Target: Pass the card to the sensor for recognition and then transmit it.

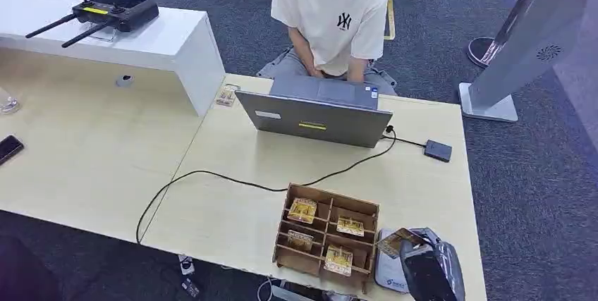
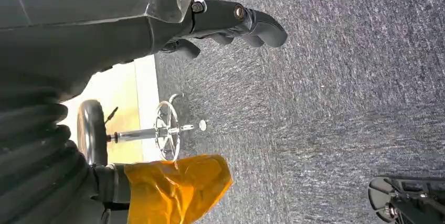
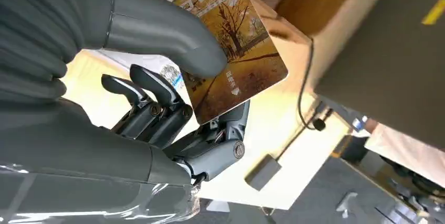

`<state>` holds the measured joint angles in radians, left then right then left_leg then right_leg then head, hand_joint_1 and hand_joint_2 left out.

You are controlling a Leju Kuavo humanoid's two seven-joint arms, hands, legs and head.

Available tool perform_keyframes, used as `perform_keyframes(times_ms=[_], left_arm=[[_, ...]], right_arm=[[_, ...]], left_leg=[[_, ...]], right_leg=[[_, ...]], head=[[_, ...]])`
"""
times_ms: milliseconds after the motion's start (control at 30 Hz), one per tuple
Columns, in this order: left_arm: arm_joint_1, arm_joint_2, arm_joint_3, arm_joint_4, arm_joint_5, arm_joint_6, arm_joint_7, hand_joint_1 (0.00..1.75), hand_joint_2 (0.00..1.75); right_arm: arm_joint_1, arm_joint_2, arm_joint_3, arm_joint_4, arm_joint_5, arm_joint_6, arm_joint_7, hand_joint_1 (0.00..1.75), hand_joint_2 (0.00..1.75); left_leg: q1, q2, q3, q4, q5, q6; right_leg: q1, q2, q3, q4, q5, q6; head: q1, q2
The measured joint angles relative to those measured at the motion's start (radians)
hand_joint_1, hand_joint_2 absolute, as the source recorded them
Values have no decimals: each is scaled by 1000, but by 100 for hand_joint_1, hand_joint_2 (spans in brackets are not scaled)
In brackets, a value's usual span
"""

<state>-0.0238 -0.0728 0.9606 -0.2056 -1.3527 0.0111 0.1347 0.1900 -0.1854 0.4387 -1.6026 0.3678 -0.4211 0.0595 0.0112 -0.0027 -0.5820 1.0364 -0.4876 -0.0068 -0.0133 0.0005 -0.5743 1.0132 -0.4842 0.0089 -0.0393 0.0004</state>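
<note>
The right hand pinches the card beside the box; the sensor lies right by the box, under the hand.

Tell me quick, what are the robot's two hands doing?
Left hand: fingers extended, holding nothing.
Right hand: pinching a card.

The head camera looked down from high over the pale wooden bench toward a grey open laptop. The right wrist camera sat close behind the right hand, sharing that laptop. The left wrist camera faced grey carpet.
</note>
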Motion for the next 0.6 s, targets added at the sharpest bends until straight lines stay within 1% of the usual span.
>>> perform_keyframes(times_ms=[133,300,400,467,600], left_arm=[[0,0,2,0,0,0,0,0,175],[0,0,11,0,-1,1,-1,0,175],[0,0,15,0,-2,1,-2,0,175],[0,0,16,0,-3,0,-2,0,175],[0,0,17,0,-6,-2,-2,0,175]], right_arm=[[5,2,-22,-19,-13,0,-15,175,175],[12,3,-42,-27,-22,5,-21,175,175],[16,3,-43,-26,-12,19,-17,175,175],[16,3,-43,-24,6,34,-2,175,175],[15,0,-39,-1,55,74,56,175,175]], left_leg=[[0,0,0,0,0,0],[0,0,0,0,0,0],[0,0,0,0,0,0],[0,0,0,0,0,0],[0,0,0,0,0,0]], right_leg=[[0,0,0,0,0,0],[0,0,0,0,0,0],[0,0,0,0,0,0],[0,0,0,0,0,0],[0,0,0,0,0,0]], head=[[0,0],[0,0],[0,0],[0,0],[0,0]])
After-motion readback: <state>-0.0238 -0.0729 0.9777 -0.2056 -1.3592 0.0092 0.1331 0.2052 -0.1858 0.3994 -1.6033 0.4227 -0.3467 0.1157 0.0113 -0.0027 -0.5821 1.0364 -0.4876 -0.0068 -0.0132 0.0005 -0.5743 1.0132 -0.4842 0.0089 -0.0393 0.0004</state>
